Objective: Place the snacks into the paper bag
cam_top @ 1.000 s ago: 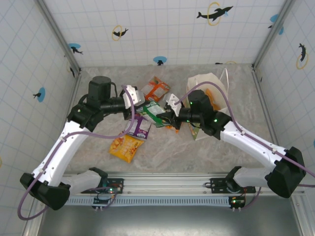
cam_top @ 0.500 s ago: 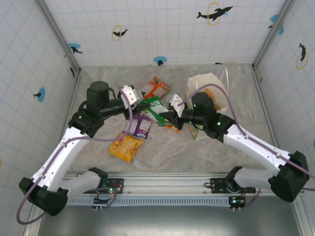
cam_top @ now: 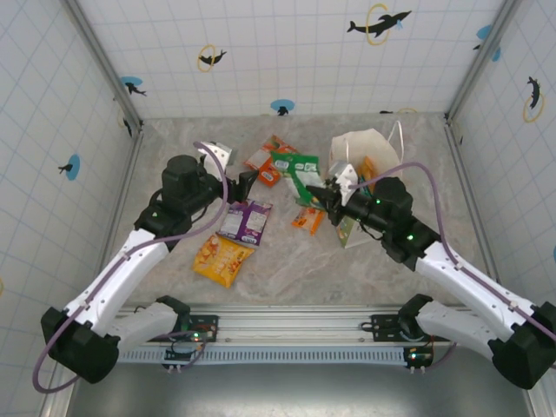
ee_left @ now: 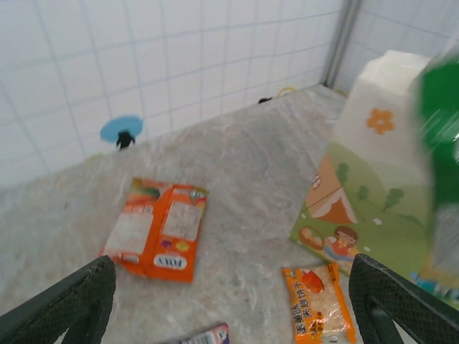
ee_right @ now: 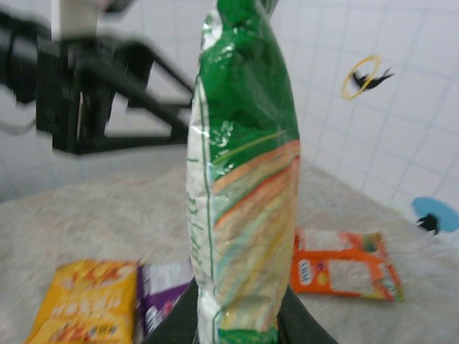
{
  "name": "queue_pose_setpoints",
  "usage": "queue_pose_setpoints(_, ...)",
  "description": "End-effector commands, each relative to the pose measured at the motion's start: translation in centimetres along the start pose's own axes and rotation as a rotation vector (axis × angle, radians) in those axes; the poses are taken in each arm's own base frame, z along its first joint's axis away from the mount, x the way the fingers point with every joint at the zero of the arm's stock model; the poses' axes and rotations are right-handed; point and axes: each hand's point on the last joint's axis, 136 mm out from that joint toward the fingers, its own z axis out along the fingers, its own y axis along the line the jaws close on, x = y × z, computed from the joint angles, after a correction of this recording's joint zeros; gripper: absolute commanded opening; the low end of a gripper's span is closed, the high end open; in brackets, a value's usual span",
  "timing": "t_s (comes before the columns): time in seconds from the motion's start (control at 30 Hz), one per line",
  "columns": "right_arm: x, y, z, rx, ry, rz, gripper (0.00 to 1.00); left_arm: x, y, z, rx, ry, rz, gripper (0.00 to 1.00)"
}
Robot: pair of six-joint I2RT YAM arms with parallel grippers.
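Since a second ago the left gripper (cam_top: 243,181) has let go of the green packet (cam_top: 295,169), spread its jaws wide and drawn back toward 9 o'clock. The right gripper (cam_top: 328,193) has carried that packet off toward 1 o'clock, closer to the bag (cam_top: 365,146). The right jaws are clenched on the packet's lower end, and it hangs clear of the table (cam_top: 287,278), just at the bag's 9 o'clock side.

The bag stands near the far right corner. Its handles (cam_top: 401,139) lie toward 3 o'clock, with bare table between them and the right wall (cam_top: 504,130). Its mouth is open. The other snacks lie flat:
- The orange-white packet (cam_top: 263,165) is at 2 o'clock of the left gripper.
- The small orange packet (cam_top: 308,219) is at the bag's 7 o'clock.
- The purple packet (cam_top: 245,221) is at 9 o'clock of the small orange one.
- The yellow packet (cam_top: 223,261) is at 7 o'clock of the purple one.

From the yellow packet toward 3 o'clock, the table is bare along the near edge.

On the left wrist camera the bag's side shows an orange flower mark (ee_left: 380,120) above a cartoon of hills and children. The small orange packet carries dark characters and the orange-white one a small label. Both are too blurred to read. On the right wrist camera the green packet has orange and pale stripes, with no legible words.
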Motion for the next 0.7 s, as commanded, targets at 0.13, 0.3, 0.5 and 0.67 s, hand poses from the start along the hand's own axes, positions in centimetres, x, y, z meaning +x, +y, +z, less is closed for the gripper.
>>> queue_pose_setpoints(0.13,-10.7,-5.1,-3.6,0.162,-0.353,0.023,0.15,3.0,1.6,2.5,-0.070,0.051,-0.293,0.88)
queue_pose_setpoints(0.3,-14.2,-8.5,-5.8,0.247,-0.482,0.053,0.16,4.3,1.5,3.3,-0.065,0.100,-0.314,0.88)
queue_pose_setpoints(0.5,-15.7,-11.4,-7.2,0.327,-0.570,0.112,0.16,4.7,1.5,3.6,-0.062,0.109,-0.314,0.88)
queue_pose_setpoints(0.67,-13.7,-14.2,-7.6,0.461,-0.531,0.187,0.16,5.2,1.7,3.5,-0.068,0.118,-0.316,0.87)
